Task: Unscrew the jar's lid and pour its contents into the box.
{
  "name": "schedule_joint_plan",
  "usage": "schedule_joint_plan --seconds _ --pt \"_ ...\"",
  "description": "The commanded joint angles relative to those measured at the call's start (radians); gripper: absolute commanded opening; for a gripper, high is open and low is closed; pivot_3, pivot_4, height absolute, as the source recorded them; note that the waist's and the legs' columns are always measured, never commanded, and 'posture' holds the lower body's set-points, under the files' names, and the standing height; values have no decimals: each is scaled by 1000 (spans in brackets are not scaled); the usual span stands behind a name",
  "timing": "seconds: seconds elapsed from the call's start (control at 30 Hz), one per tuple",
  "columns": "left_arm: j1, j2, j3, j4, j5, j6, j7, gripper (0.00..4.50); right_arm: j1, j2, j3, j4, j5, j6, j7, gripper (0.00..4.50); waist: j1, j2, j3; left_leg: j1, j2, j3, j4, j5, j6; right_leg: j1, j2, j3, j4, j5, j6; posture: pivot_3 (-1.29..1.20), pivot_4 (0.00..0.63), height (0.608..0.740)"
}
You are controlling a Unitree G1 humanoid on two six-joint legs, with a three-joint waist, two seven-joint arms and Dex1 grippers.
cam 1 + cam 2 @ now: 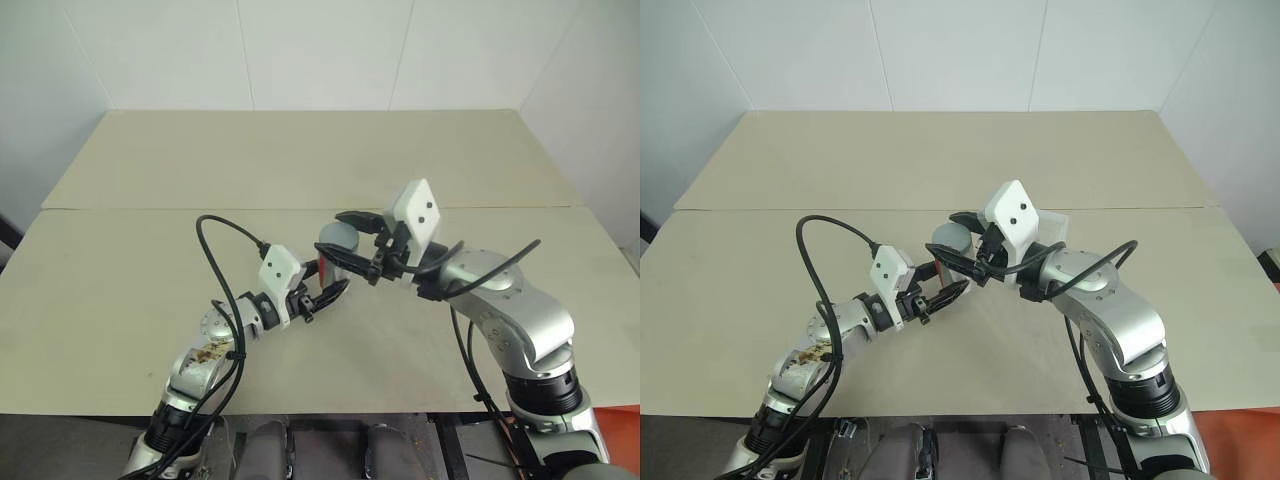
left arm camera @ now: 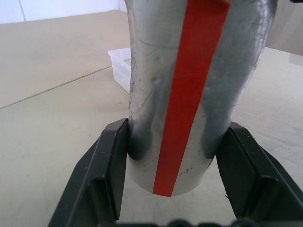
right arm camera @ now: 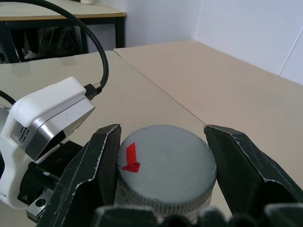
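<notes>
Claws meet at mid-frame above a pale beige surface point(image 1: 120, 290), each arm reaching in from its own side. On the left, the left claw point(image 1: 330, 292) is clamped on the jar point(image 2: 189, 94), its two black fingers point(image 2: 102, 175) pressing the lower part of the cylinder from either side; a red strip of label runs lengthwise down the jar's side between them. The jar is held off the surface, rising from the left claw up toward the right one. A black cable point(image 1: 215, 255) loops up and back over the left forearm.

At the jar's upper end, just beyond the left claw, sits the lid point(image 3: 163, 163), a grey round cap with a ribbed edge and a small red mark on its flat face. The right claw point(image 3: 163, 156) is closed on this lid, one finger point(image 3: 94, 161) against each side of its rim, so the lid lies squarely between the fingers. A white camera housing point(image 1: 418, 210) rides on top of the right wrist.

Past the right claw, resting on the surface and partly hidden behind that housing, stands the box point(image 1: 1052, 225), shallow and clear; the left wrist view catches one of its corners beyond the jar. The jar's contents cannot be made out.
</notes>
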State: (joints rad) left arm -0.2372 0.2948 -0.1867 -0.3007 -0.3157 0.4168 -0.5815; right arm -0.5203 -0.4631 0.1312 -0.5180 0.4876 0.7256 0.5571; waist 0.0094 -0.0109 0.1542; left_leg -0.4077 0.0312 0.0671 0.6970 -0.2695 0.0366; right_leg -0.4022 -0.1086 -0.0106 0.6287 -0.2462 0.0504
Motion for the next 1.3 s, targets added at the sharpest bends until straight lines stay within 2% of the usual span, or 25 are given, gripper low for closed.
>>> schedule_joint_plan --seconds 0.03,0.37,0.6,0.87,1.3 --pt "-5 1 10 -40 -5 -25 -10 2429 10 -16 -1 -23 -14 -36 24 2772 0 0 0 0 0 0 0 0 0 0 0 0 0 0 0 0 150 740" --pt "19 26 11 -44 -12 -57 -65 2429 8 -35 -43 -8 40 -29 86 2772 0 0 0 0 0 0 0 0 0 0 0 0 0 0 0 0 150 740" --pt "34 54 24 -58 -63 -83 -156 2429 -10 -92 -67 36 110 -74 254 2772 -1 0 0 0 0 0 0 0 0 0 0 0 0 0 0 0 150 740" --pt "45 67 22 -76 -92 -82 -206 2429 -70 -103 -53 157 126 -147 441 2772 -1 0 0 0 0 0 0 0 0 0 0 0 0 0 0 0 150 740" --pt "51 77 20 -82 -95 -81 -212 2429 -262 -82 24 532 60 -357 824 2772 -1 0 0 1 0 0 0 0 0 0 0 0 0 0 0 0 150 740"
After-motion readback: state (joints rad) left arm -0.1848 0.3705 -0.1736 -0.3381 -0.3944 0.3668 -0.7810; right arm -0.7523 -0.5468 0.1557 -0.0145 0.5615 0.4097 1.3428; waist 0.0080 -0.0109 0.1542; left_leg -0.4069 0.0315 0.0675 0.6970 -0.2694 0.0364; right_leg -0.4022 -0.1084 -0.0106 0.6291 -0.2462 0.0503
